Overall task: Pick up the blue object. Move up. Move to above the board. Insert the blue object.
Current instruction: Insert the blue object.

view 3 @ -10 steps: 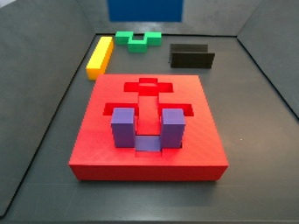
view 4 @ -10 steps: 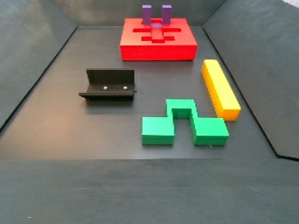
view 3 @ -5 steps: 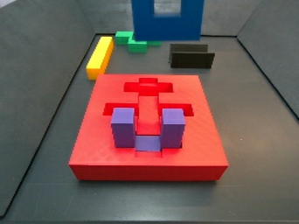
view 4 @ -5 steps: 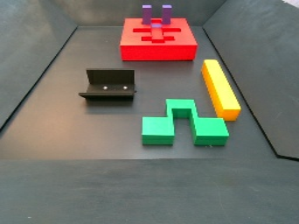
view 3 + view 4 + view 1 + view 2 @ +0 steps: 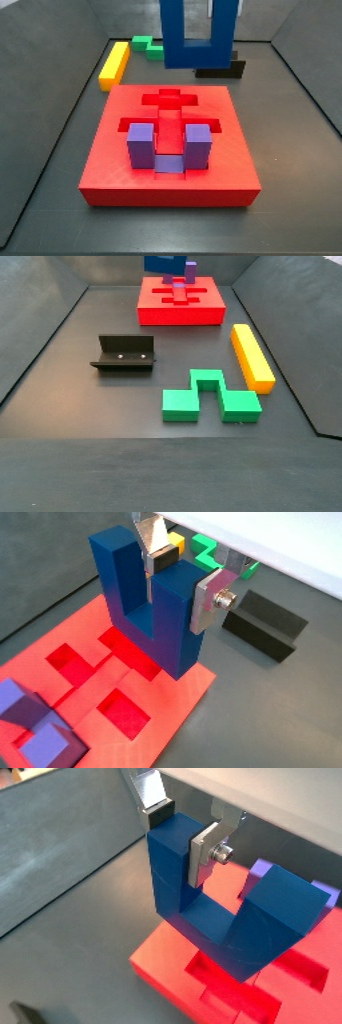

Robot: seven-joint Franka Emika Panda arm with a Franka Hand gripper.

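Note:
My gripper (image 5: 181, 572) is shut on one prong of the blue object (image 5: 140, 607), also seen in a wrist view (image 5: 181, 898). The dark blue U-shaped block hangs with its base down and its prongs up. In a side view the blue object (image 5: 198, 45) hangs above the far edge of the board (image 5: 167, 175); the gripper itself is above that frame. The red board has dark recessed slots (image 5: 127, 707). In a side view only the blue object's base (image 5: 164, 264) shows, over the board (image 5: 181, 308).
A purple U-shaped block (image 5: 167, 148) stands in the board's near slot. A yellow bar (image 5: 115, 62), a green block (image 5: 210, 398) and the fixture (image 5: 124, 353) lie on the dark grey floor beyond the board. Grey walls ring the floor.
The blue object, held in my gripper, has come down and sideways and now hangs over the board's far edge. Nothing else has moved.

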